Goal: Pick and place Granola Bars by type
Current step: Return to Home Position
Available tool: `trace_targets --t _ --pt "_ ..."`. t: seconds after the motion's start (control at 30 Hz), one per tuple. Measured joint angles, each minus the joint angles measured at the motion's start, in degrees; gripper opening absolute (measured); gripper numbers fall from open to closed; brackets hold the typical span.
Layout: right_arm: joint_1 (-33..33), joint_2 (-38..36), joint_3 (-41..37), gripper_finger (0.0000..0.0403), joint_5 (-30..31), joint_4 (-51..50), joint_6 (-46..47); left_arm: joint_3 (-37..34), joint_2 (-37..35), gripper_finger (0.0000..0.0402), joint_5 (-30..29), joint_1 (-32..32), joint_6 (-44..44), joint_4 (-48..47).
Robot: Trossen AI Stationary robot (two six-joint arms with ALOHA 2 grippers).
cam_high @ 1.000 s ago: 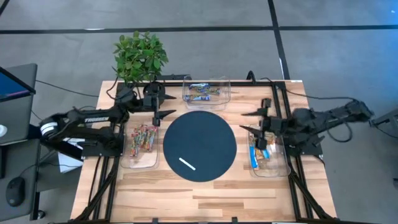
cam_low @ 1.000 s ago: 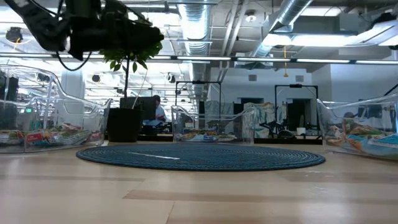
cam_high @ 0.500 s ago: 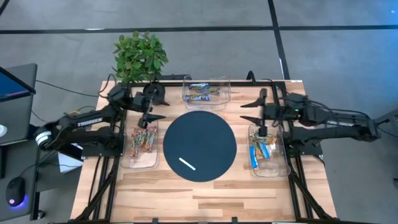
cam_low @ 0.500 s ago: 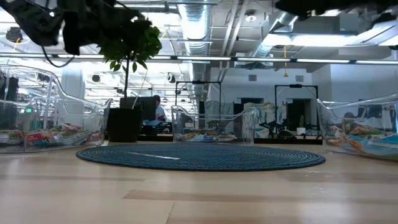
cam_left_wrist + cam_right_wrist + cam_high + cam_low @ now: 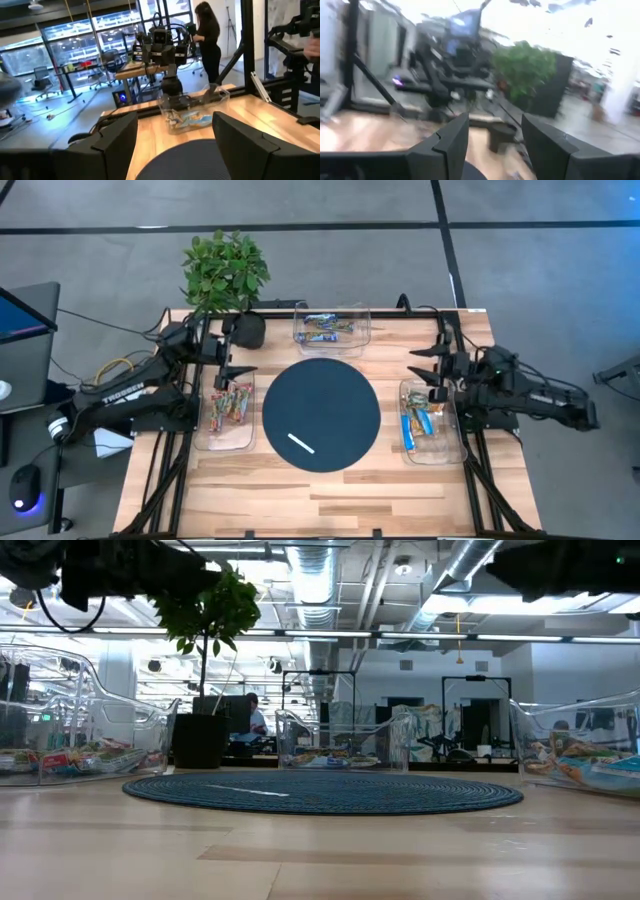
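High view: white "TROSSEN" lettering runs along the dark left arm [image 5: 125, 390]. Left gripper [image 5: 228, 358], jaws apart and empty, hangs over the far end of the left clear plastic bin [image 5: 228, 440], which holds red-yellow-green Granola Bars [image 5: 230, 402]. Right gripper [image 5: 425, 365], jaws also apart, hovers above the far rim of the right clear bin [image 5: 437, 453], which holds blue-and-white bars [image 5: 418, 425]. Blue-wrapped bars [image 5: 327, 328] lie in the far clear bin [image 5: 352, 346] on the wooden desk [image 5: 330, 500].

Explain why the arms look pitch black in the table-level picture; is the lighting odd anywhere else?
Low view: bright ceiling lights sit behind the left arm and right arm, so they show as silhouettes; the left bin catches glints. High view: even light, no hard shadows on the table. Right wrist view: background washed white.
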Motion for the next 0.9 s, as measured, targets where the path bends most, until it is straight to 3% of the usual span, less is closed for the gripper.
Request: trace_targets --t 0.13,0.4,0.7,0.9 --pt "0.8 -0.1 -4.9 0.0177 -4.6 7.8 2.2 -1.8 -0.3 0.0251 -0.7 -1.1 0.2 0.1" --pt "7.0 -2.1 -7.7 0.0176 3.1 8.0 2.3 -6.8 -3.5 0.0251 -4.1 -4.0 -0.9 4.0" --pt "12.8 -7.9 -7.8 0.0177 8.0 -0.3 2.9 -12.3 -18.0 0.0251 -3.8 -4.0 -4.5 2.5" --pt "17.2 -8.9 -7.8 0.0176 14.1 -0.9 1.3 -13.4 -27.2 0.0251 -6.2 -4.0 -5.2 -5.7"
